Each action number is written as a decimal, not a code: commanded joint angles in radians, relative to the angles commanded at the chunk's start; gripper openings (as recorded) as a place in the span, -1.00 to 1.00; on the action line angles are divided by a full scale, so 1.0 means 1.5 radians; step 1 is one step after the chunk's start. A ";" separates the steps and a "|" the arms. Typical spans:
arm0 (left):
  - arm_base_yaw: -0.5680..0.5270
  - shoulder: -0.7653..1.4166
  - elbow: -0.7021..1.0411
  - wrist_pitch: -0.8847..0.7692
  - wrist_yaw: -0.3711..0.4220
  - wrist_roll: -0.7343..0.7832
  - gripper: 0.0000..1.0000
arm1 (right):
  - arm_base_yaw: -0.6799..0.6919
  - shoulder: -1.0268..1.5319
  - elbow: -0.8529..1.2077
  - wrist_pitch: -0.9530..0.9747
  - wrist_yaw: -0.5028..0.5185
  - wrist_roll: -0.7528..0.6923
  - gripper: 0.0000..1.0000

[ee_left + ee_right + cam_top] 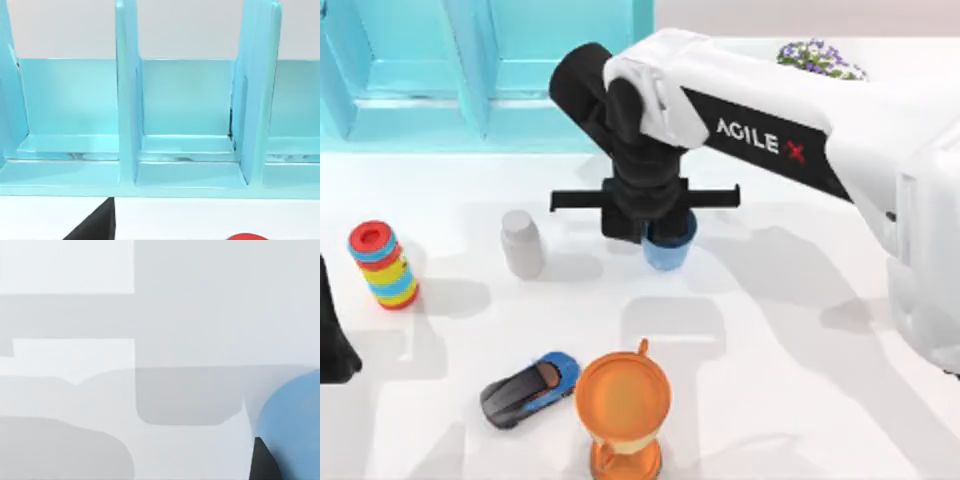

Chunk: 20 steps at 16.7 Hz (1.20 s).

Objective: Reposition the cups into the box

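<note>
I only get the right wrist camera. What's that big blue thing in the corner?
Observer: That's the blue cup. It stands upright on the table, and the right gripper is just over it.
Operator: Where's the box it has to go in?
Observer: The light blue box sits along the far edge of the table, on the left side, beyond the cup.
Operator: And where's my other arm?
Observer: The left gripper is parked at the table's left edge, well away from the cup.
</note>
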 joint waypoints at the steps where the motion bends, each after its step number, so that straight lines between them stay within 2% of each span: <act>1: 0.000 0.000 0.000 0.000 0.000 0.000 1.00 | 0.000 0.000 0.000 0.000 0.000 0.000 -1.00; 7: 0.000 0.000 0.000 0.000 0.000 0.000 1.00 | -0.010 -0.029 -0.015 -0.011 -0.003 -0.017 -1.00; 14: 0.000 0.000 0.000 0.000 0.000 0.000 1.00 | -0.101 -0.208 -0.107 -0.084 -0.021 -0.108 -1.00; 20: 0.000 0.000 0.000 0.000 0.000 0.000 1.00 | -0.110 -0.221 -0.114 -0.090 -0.020 -0.115 -1.00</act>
